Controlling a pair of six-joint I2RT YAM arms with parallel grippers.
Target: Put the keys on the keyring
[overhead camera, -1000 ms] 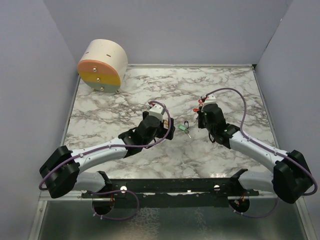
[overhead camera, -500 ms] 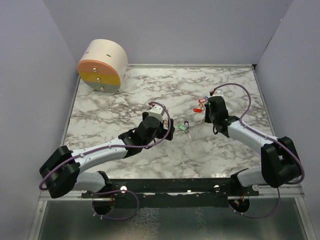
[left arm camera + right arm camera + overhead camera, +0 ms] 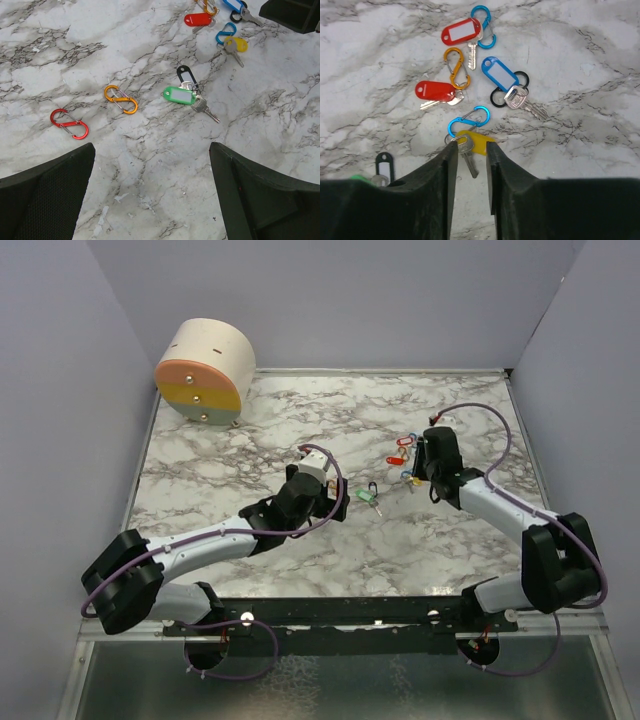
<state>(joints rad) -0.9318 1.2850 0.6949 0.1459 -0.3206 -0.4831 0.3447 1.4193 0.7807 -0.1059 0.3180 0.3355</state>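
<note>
Black fingers of the right pincer (image 3: pixel 468 146) sit a narrow gap apart, pinching nothing, right over the yellow-tag key (image 3: pixel 477 140). That key touches a blue clip (image 3: pixel 468 119) on the bench (image 3: pixel 580 40), roughly between its middle and right edge. Just past it are a red-tag key (image 3: pixel 435 91) by an orange clip (image 3: pixel 456 67), a second red-tag key (image 3: pixel 461 31) by a second blue clip (image 3: pixel 482 17), and a blue-tag key (image 3: pixel 496 74) on a black double ring (image 3: pixel 497 103). Can't tell if any are truly threaded. The left pincer (image 3: pixel 151 147) is spread wide and empty above mid-bench, where the green-tag key (image 3: pixel 180 95) and black-tag key (image 3: pixel 186 76) lie together, with a loose orange clip (image 3: pixel 120 98) and a red clip (image 3: pixel 69 123) nearby. My guess: four of six keys paired, two left, six clips total.
</note>
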